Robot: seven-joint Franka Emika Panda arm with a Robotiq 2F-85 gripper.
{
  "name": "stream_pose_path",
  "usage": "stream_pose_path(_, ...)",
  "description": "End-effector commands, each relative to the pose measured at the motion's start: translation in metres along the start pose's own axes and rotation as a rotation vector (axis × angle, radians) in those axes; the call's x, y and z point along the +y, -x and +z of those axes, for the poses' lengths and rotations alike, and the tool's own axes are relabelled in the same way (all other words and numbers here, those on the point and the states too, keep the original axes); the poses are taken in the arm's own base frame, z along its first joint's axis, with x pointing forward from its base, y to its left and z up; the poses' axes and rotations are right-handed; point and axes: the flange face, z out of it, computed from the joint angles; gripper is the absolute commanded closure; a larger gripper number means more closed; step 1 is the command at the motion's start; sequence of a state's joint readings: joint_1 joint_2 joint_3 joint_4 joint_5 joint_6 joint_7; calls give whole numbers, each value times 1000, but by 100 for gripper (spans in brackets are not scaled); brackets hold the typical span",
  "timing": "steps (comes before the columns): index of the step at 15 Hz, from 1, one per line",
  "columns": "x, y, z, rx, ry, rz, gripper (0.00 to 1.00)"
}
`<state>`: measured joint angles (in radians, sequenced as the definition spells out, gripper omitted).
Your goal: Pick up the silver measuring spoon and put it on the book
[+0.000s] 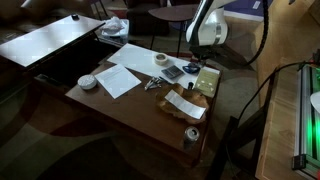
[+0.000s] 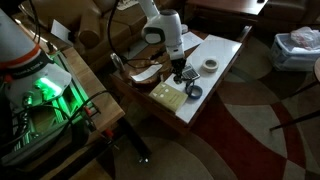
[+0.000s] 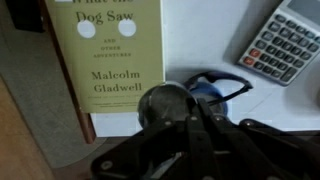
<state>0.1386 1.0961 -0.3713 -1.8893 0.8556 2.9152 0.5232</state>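
A small round can (image 1: pixel 192 133) stands at the table (image 3: pixel 200 40) corner; its content I cannot tell. In the wrist view the fingers (image 3: pixel 207 137) are drawn narrow and grip the silver measuring spoon (image 3: pixel 165 103), whose round bowl shows just above their tips, over the table and just beside the lower right corner of the book (image 3: pixel 105 50). A blue object (image 3: pixel 215 88) lies behind the spoon, and a calculator (image 3: pixel 285 45) is further right. In an exterior view, a tape roll (image 1: pixel 161 60), a metal cluster (image 1: pixel 152 85), a white card (image 1: pixel 185 104) and a paper sheet (image 1: pixel 120 77) lie around.
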Motion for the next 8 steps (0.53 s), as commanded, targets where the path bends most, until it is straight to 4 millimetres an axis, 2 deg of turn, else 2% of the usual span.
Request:
stream_pose_path(1,11,-22,30,-100,102,-52,99)
stream_pose_path(4,16,-25,48,-178,147,-80,99)
stream_pose_path(8,17,-25,62,-207,172,-69,99)
